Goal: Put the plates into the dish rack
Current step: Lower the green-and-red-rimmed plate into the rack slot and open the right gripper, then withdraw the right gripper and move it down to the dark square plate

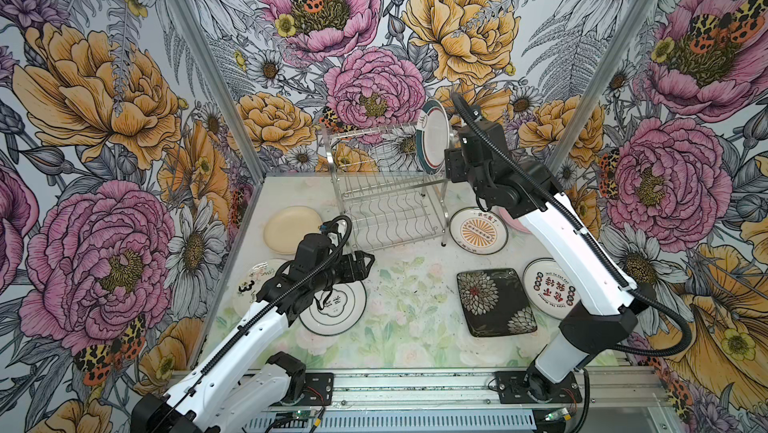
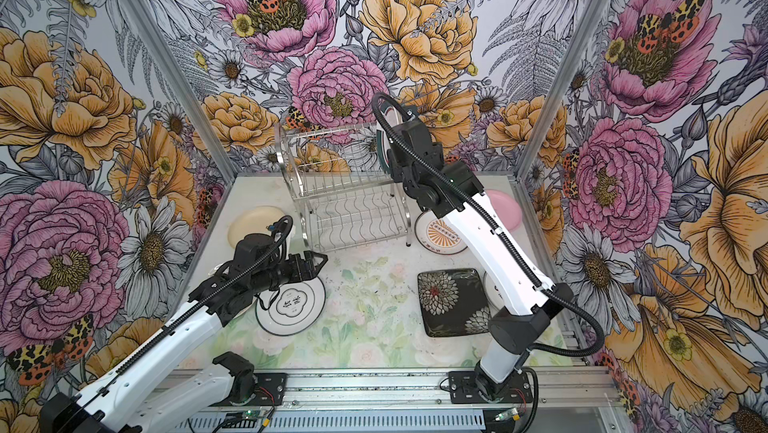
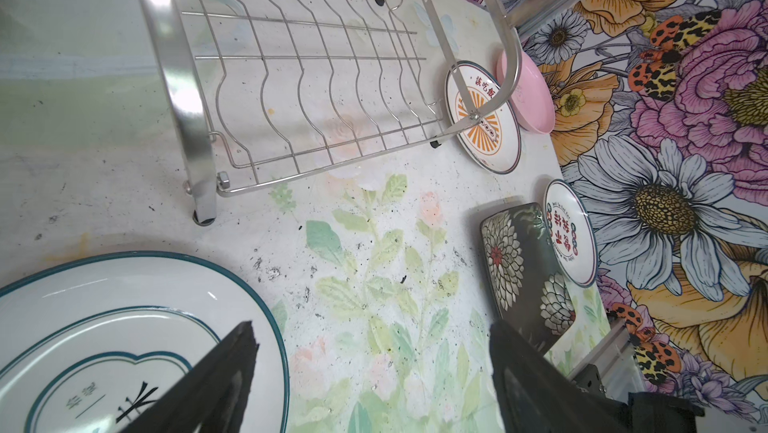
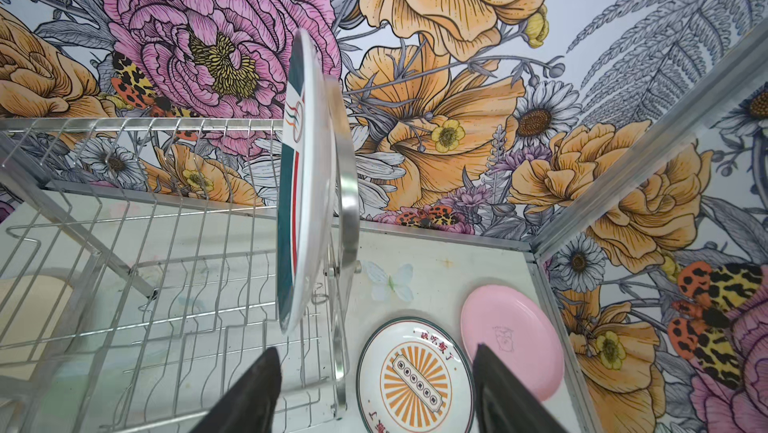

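The dish rack [image 1: 386, 202] stands at the back of the table. One teal-rimmed plate [image 1: 434, 138] stands upright at the right end of its upper tier. My right gripper [image 4: 374, 347] is open just beside it, with nothing between the fingers. The other plates lie flat on the table: cream [image 1: 291, 229], orange sunburst [image 1: 478, 230], pink [image 4: 511, 339], black square floral [image 1: 494, 302], and a white one with red characters [image 1: 544, 285]. My left gripper [image 3: 370, 327] hovers open and empty over the table, by the edge of a white plate with a teal rim [image 3: 124, 327].
A white plate with black marks [image 1: 253, 281] lies partly under my left arm. The rack's lower tier [image 3: 316, 90] holds nothing. Flowered walls close in the back and both sides. An aluminium rail [image 1: 415, 389] runs along the front.
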